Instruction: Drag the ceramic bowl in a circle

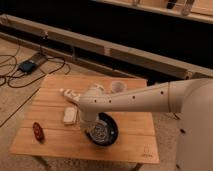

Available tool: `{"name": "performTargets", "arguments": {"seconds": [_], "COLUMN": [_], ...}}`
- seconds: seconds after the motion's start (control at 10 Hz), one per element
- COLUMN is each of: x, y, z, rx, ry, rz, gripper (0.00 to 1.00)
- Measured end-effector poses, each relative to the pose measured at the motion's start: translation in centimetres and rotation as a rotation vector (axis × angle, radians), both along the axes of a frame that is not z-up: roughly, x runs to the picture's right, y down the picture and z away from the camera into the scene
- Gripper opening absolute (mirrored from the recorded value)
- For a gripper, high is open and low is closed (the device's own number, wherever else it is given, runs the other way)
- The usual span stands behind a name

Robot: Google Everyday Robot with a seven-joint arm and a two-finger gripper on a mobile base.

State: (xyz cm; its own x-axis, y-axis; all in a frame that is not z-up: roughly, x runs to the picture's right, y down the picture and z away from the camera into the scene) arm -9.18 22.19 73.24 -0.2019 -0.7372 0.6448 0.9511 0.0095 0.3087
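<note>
Pincer (pixel 88 125) at rim of ceramic bowl (pixel 107 133)

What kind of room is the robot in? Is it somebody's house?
Probably a robot testing room or lab, not a home. Loose cables and a small black box lie on the floor, and a plain wooden table holds the ceramic bowl, where the gripper reaches down.
</note>
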Motion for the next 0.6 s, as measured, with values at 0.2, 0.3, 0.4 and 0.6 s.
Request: {"name": "performTargets", "arguments": {"seconds": [0.2,0.3,0.4,0.6], "x": [3.3,5.0,6.2,9.9], "y": [0.7,0.9,1.0,0.6], "z": [-0.8,-0.9,-0.7,0.4], "rx": [-0.02,-0.025,-0.026,-0.02], "ry": [0.072,0.108,0.132,0.201], "rz": [0.05,0.068,0.081,0.101], "gripper": [0.0,0.0,0.0,0.0]}}
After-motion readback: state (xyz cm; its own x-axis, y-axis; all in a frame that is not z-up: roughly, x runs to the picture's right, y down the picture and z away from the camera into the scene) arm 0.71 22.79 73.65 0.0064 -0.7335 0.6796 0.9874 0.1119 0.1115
